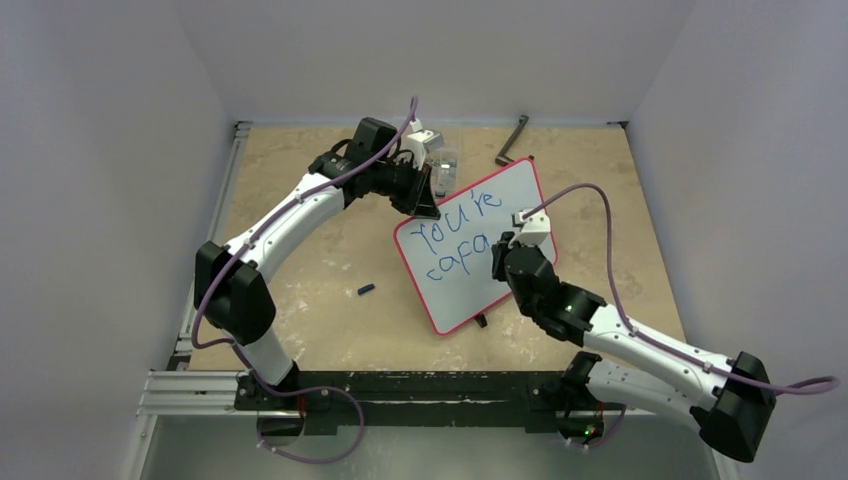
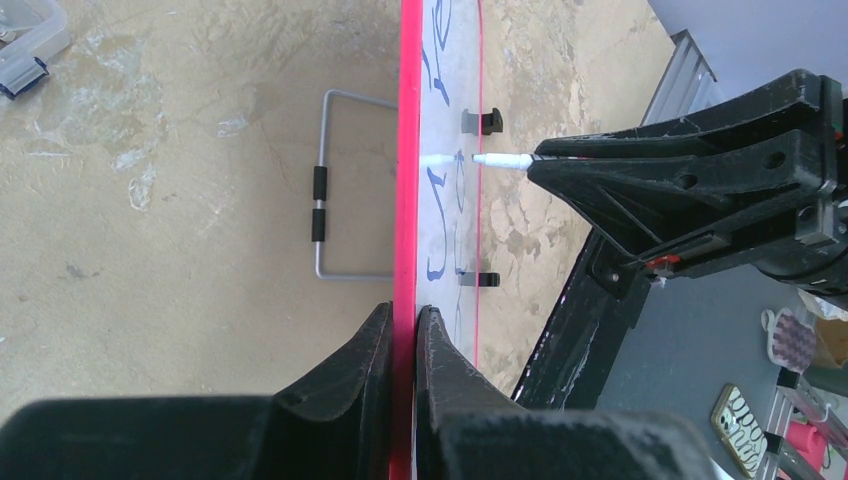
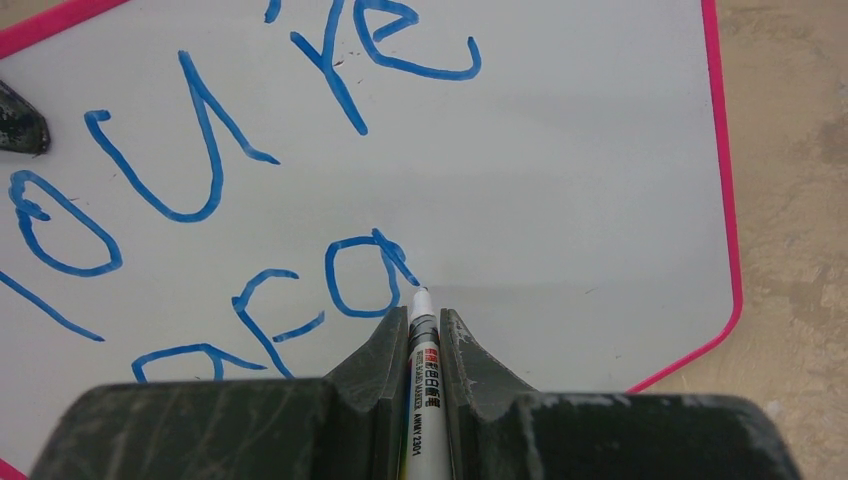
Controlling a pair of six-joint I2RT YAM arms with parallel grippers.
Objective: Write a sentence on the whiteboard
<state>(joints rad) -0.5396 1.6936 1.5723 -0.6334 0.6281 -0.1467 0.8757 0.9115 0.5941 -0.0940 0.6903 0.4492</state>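
The whiteboard (image 1: pixel 520 195) stands tilted on the tan table (image 1: pixel 320 250), propped up on its long edge with its red frame around a glossy white face. The left gripper (image 1: pixel 425 200) grips the board's upper left corner; in the left wrist view its jaws are pressed together on the red edge (image 2: pixel 405 150), one finger on each face of the board. The right gripper (image 1: pixel 505 255) sits in front of the board's face, low and near the middle, and pinches a white marker (image 3: pixel 424 350) tightly between its fingers. The marker's tip touches the board at the tail of the last blue letter. The sentence (image 1: pixel 455 235) runs in two slanted lines across the left part of the face: "You're" above, "capa" below it. The right part of the face (image 3: pixel 580 150) is bare white. From the left wrist, the marker (image 2: pixel 500 160) meets the board nearly square on, and two small black feet (image 2: pixel 485 120) stick out from the written face. A grey wire stand (image 2: pixel 335 185) sticks out from the back face. A small dark cap (image 1: pixel 366 290) lies on the table to the left of the board, well apart from it. A black angled tool (image 1: pixel 512 140) lies just beyond the board's far corner, and a clear plastic container (image 1: pixel 440 160) sits close behind the corner that the left gripper holds
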